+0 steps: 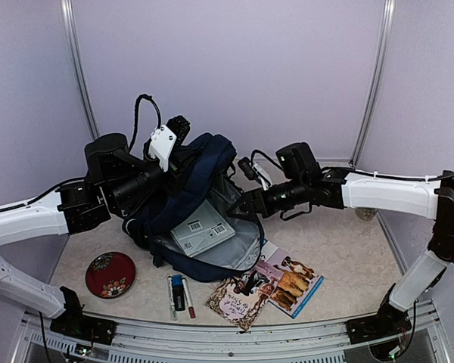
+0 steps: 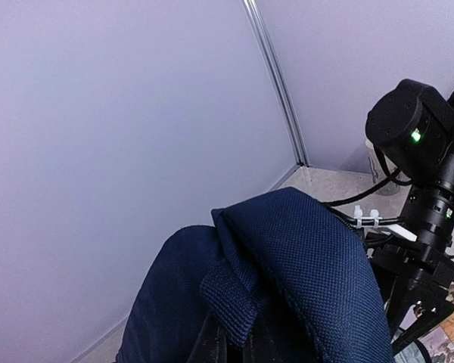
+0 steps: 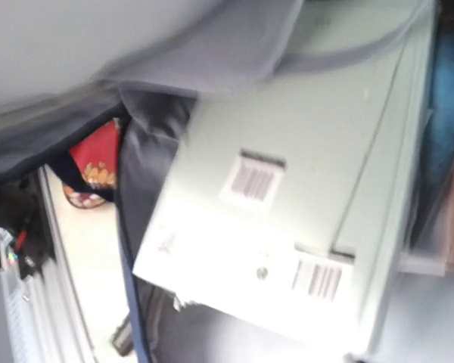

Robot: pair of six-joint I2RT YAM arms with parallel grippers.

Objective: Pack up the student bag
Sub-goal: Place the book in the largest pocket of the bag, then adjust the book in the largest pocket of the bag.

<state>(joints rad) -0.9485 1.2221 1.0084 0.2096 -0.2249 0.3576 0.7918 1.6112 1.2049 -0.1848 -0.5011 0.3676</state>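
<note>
The student bag point(image 1: 212, 162), navy with grey lining, lies open in the middle of the table, and its top is lifted towards my left gripper point(image 1: 181, 132). That gripper is shut on the bag's navy fabric point(image 2: 303, 257), which fills the lower middle of the left wrist view and hides the fingers. A pale booklet with barcode labels point(image 1: 203, 227) lies inside on the lining. My right gripper point(image 1: 240, 206) hovers at the right rim of the opening, just above that booklet point(image 3: 287, 189). Its fingers do not show in the blurred right wrist view.
A red patterned plate point(image 1: 110, 274) sits front left. Markers and a glue stick point(image 1: 179, 293) lie in front of the bag. Illustrated books point(image 1: 265, 291) rest at the front right. A clear cup point(image 1: 365, 214) stands by the right wall.
</note>
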